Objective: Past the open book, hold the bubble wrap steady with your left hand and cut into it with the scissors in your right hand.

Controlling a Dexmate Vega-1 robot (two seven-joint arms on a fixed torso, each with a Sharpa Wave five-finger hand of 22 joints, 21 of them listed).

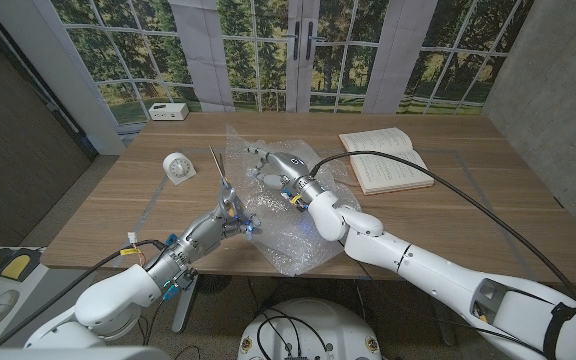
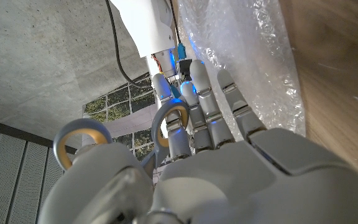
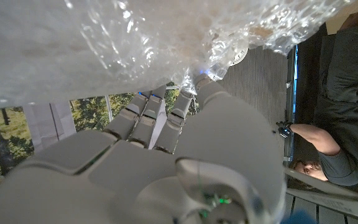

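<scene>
From the head view, the bubble wrap (image 1: 290,238) lies crumpled across the middle of the wooden table (image 1: 468,215), reaching the near edge, with the open book (image 1: 383,160) just beyond it on the robot's right. The left hand (image 1: 230,218) grips the scissors (image 1: 222,186) (not the right hand, as the task has it), their blades pointing up and away over the wrap's left edge. The right hand (image 1: 286,170) is raised above the table at the far part of the wrap. A white clock (image 1: 178,168) stands left of the wrap, and a small white box (image 1: 168,112) sits at the far edge. In the left wrist view, the left hand (image 2: 216,168) has its fingers (image 2: 178,134) through the scissors' (image 2: 79,142) grey loop handles, closed on them, and the bubble wrap (image 2: 247,56) lies just beside the fingertips. In the right wrist view, the right hand (image 3: 166,155) reaches its fingers (image 3: 143,115) up against the bubble wrap (image 3: 135,43); whether they clasp the plastic or only press it cannot be told. A person (image 3: 344,106) stands at the picture's edge.
</scene>
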